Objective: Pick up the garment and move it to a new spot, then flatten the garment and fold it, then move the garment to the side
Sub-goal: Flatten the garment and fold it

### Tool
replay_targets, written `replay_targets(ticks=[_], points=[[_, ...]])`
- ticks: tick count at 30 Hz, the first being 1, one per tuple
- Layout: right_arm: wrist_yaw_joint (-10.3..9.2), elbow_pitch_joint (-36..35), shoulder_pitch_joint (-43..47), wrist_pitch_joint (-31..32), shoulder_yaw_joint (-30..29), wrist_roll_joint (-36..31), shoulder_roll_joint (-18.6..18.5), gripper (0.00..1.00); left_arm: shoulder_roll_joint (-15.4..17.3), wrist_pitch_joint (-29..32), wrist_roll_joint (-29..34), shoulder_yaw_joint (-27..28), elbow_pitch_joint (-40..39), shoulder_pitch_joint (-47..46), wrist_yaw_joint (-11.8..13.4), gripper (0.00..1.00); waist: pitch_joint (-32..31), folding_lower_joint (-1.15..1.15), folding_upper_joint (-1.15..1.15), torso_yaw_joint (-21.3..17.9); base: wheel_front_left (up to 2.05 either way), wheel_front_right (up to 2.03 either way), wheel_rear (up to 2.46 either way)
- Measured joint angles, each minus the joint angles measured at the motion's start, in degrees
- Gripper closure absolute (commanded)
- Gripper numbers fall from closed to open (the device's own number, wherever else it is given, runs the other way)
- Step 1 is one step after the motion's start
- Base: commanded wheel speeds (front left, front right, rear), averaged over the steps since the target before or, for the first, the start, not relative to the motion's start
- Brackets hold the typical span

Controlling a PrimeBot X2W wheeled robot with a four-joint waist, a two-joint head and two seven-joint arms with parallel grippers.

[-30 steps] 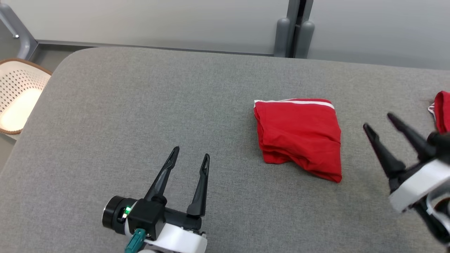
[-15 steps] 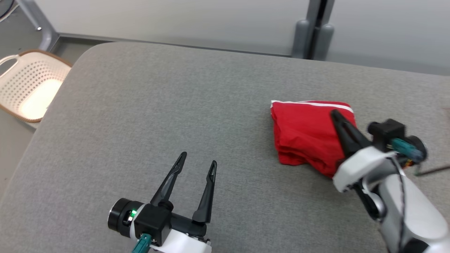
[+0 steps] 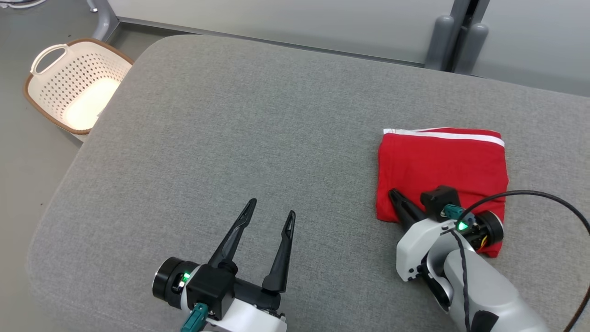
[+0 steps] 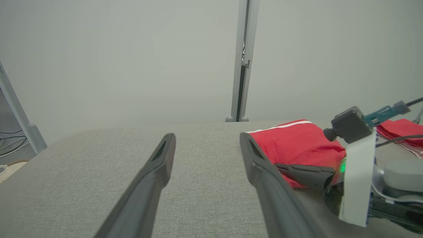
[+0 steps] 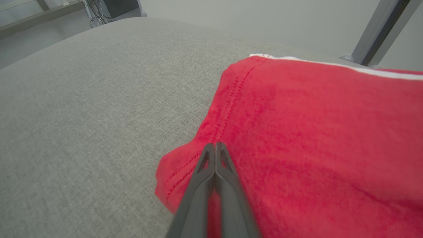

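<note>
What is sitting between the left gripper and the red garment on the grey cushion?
Nothing visible lies on the grey cushion between the open left gripper and the red garment. The right gripper, shut, sits at the garment's corner nearest the left gripper, so a reach there might be crowded.

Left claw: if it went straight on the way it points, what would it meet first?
Probably nothing near: the left claw points over bare cushion toward the wall, with the garment off to its right. Its height is unclear.
</note>
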Motion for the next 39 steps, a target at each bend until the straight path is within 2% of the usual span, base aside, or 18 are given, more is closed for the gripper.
replay_targets(ticks=[6,9,10,11,12,19,23,26,28,32,34,39], points=[[0.0,2.9,-0.9,-2.8,2.4,2.3,1.5,1.0,0.0,0.0,0.2,-0.3,0.4,-0.6,0.0,0.0,-0.5,0.0,0.0,-1.8,0.0,0.0,0.0],[0.0,-0.8,-0.9,-3.4,2.9,2.2,1.6,1.0,0.0,0.0,0.6,0.6,0.4,-0.6,0.1,0.0,-1.1,0.0,0.0,-3.2,0.0,0.0,0.0],[0.0,-4.3,-0.9,-3.4,2.3,1.6,1.6,0.76,0.0,0.0,0.6,1.0,0.5,-0.5,0.3,0.0,-1.3,0.0,0.0,-3.8,0.0,0.0,0.0],[0.01,-7.9,-0.8,-3.4,0.9,1.0,1.5,0.6,0.0,0.0,0.6,1.5,0.6,-0.3,0.5,0.0,-1.6,0.0,0.0,-4.4,0.0,0.0,0.0],[0.0,-11.9,0.0,-3.5,-0.6,-0.1,1.4,0.0,-0.1,0.0,0.6,2.2,0.7,-0.1,0.5,0.0,-1.9,0.0,0.0,-5.0,0.0,0.0,0.0],[0.0,-32.9,12.5,-3.5,-8.6,-5.7,-0.2,0.0,-0.1,0.0,-0.6,8.2,1.0,1.8,1.5,0.0,-5.5,0.0,0.0,-9.5,0.0,0.0,0.0],[0.0,-40.2,20.5,-3.5,-12.1,-6.7,-2.2,0.0,0.0,0.0,-0.4,11.4,0.2,4.0,1.4,0.0,-8.6,0.0,0.0,-11.5,0.0,0.0,0.0],[0.0,-45.5,25.2,-3.6,-14.5,-6.6,-2.9,0.0,0.0,0.0,1.4,13.7,-3.0,5.7,0.4,0.0,-10.3,0.0,0.0,-13.4,0.0,0.0,0.0],[0.0,-47.5,28.2,-3.6,-16.2,-6.4,-3.1,0.0,0.0,0.0,2.1,15.4,-4.7,7.2,0.1,0.0,-11.1,0.0,0.0,-14.7,0.0,0.0,0.0],[0.0,-47.1,32.9,-3.6,-18.8,-8.1,-3.3,0.0,0.0,0.0,2.4,17.0,-5.4,10.3,-0.9,0.0,-12.0,0.0,0.0,-16.2,0.0,0.0,0.0],[-0.01,-46.9,35.2,-3.6,-20.2,-8.5,-2.4,0.0,-0.1,0.0,2.4,17.6,-5.2,12.3,-1.6,0.0,-12.8,0.0,0.0,-16.9,0.0,0.0,0.0],[0.0,-48.2,41.9,-3.6,-23.2,-8.3,0.1,0.0,0.0,0.0,3.2,20.5,-2.7,18.3,-1.5,0.0,-15.7,0.0,0.0,-18.1,0.0,0.0,0.0]])
